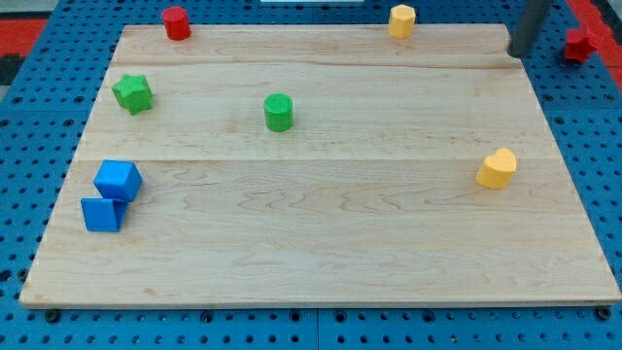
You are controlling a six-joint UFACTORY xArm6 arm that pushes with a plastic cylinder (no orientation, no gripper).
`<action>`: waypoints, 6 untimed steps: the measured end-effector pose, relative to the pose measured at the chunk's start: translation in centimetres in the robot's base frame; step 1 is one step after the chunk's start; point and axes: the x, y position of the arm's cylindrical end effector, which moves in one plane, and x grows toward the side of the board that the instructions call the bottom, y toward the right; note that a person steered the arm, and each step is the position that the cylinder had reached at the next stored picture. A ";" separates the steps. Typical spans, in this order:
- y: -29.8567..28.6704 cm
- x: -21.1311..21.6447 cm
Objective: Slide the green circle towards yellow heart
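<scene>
The green circle (278,112) stands on the wooden board (321,243), left of centre in the upper half. The yellow heart (497,168) lies near the view's right edge of the board, lower than the circle. My tip (518,52) is at the board's top right corner, far to the right of the green circle and above the yellow heart, touching no block.
A green star (132,93) sits at upper left. A red cylinder (176,22) and a yellow hexagon block (401,19) sit on the top edge. Two blue blocks (118,180) (101,214) touch at lower left. A red block (581,43) lies off the board at top right.
</scene>
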 end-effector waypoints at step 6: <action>-4.0 14.9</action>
